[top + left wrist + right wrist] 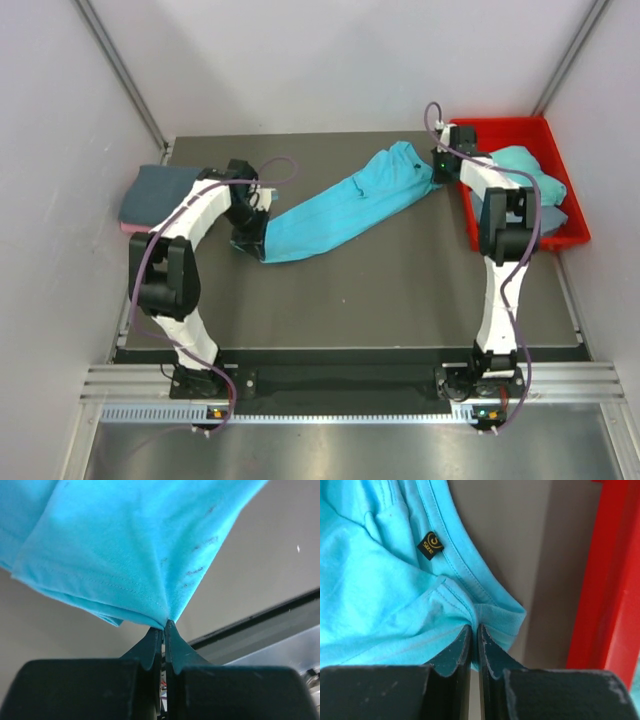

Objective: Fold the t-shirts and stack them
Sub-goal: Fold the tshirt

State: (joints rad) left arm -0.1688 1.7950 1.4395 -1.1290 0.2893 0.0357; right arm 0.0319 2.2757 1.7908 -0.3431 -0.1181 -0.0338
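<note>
Left end effector [164,626] and right end effector [475,629] each clamp the turquoise t-shirt [350,205]. Its black collar tag [430,545] bears yellow print, unreadable.

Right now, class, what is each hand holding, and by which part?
Both grip the turquoise t-shirt: the left hand pinches a hemmed edge, the right hand pinches it at the ribbed neckline.

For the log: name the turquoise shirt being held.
The turquoise t-shirt stretched between left gripper and right gripper; the other turquoise t-shirt lies in the red bin.
</note>
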